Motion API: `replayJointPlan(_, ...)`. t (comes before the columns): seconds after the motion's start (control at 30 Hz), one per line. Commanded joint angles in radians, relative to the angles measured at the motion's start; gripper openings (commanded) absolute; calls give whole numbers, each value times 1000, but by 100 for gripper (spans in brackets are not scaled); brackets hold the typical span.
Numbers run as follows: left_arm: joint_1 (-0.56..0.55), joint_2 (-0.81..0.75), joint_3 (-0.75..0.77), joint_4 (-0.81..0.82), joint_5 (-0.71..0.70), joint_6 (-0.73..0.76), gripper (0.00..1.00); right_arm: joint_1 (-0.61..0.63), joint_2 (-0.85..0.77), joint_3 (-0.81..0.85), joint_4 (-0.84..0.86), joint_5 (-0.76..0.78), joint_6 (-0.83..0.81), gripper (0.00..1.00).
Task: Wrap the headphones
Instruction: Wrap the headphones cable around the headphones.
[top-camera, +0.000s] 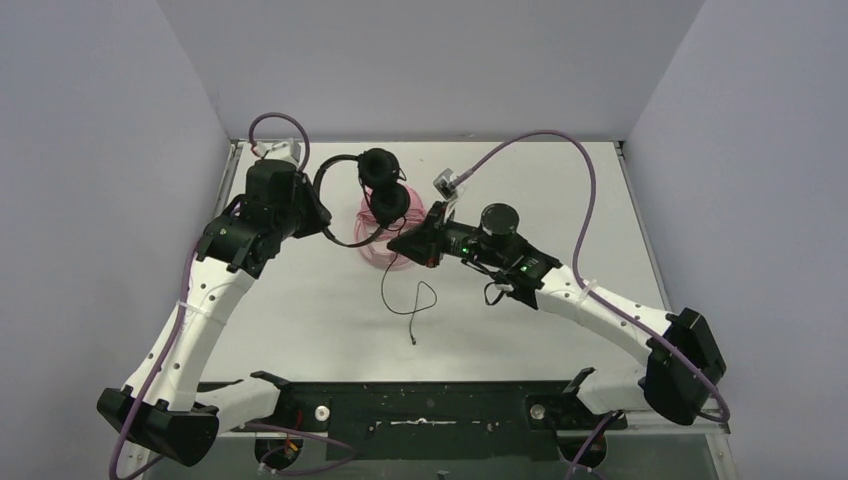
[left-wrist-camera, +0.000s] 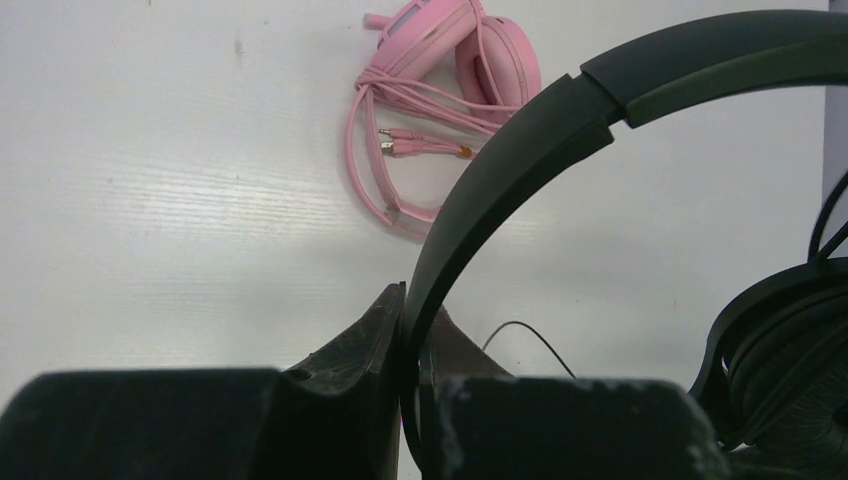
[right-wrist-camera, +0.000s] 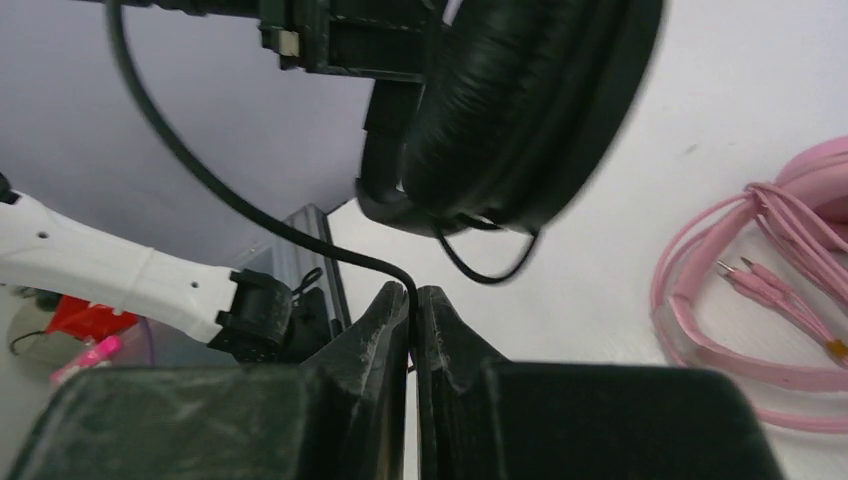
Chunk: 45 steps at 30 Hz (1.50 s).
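Clamped together, the left fingers (left-wrist-camera: 372, 345) grip the headband of the black headphones (left-wrist-camera: 600, 95). The band arches up and off to the right of them, and one ear cup sits low at the right edge of the left wrist view. Beyond these fingers and slightly right, the pink headphones (left-wrist-camera: 470, 45) lie on the white counter (left-wrist-camera: 150, 200). Their pink cable (left-wrist-camera: 370, 150) is gathered in loose loops beside the cups, with the plugs lying inside the loops.

The right fingers (right-wrist-camera: 375, 330) are pinched tight on the thin black cable (right-wrist-camera: 190, 180), which rises out of the pinch and sweeps up and to the left. A padded black ear cup hangs just above and beyond them, and pink loops lie to their right.

From above, the two sets of fingers face each other with the black headphones between them and the pink pair just beside the right fingers. The free end of the black cable trails on the counter behind the right fingers, toward the arm bases.
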<state>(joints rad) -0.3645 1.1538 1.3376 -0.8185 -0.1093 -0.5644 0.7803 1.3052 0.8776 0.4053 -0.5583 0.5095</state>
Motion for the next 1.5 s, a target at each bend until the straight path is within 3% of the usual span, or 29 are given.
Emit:
replayJointPlan(0.0,4,-31,20,140,-62,31,0,68,39,154,-200,-65,49,0)
replayJointPlan(0.33,4,-16,8,207,-99,-12,0,218,158,356,-515,107,-65,0)
replayJointPlan(0.67,5,0,49,200,-67,-41,0,243,183,418,-774,323,-137,0)
replayJointPlan(0.9,5,5,91,146,-20,-21,0,238,78,299,-741,403,-181,0)
replayJointPlan(1.0,6,3,113,114,17,2,0,216,56,246,-661,396,-184,4)
replayJointPlan(1.47,6,6,253,-144,96,173,0,132,-91,42,-428,521,-241,2)
